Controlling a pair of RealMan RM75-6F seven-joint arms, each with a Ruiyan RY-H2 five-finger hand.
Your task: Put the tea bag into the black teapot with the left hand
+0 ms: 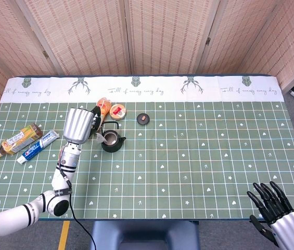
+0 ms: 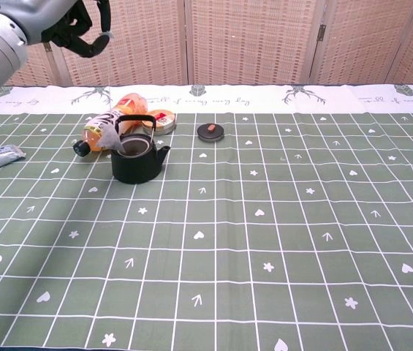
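Observation:
The black teapot [image 1: 111, 140] [image 2: 137, 159] stands open on the green cloth, left of centre. My left hand [image 2: 80, 28] [image 1: 95, 119] is raised high above and left of it, pinching the string of the tea bag [image 2: 112, 139] [image 1: 100, 137]. The bag hangs at the pot's left rim, beside the handle; whether it touches the rim I cannot tell. My right hand [image 1: 276, 214] is held up at the near right table edge, fingers apart and holding nothing.
The pot's lid [image 1: 143, 119] [image 2: 210, 132] lies to its right. An orange bottle [image 2: 110, 124] and a round tin [image 2: 163, 121] lie just behind the pot. A toothpaste tube [image 1: 37, 147] and a tea bottle [image 1: 17, 139] lie at the far left.

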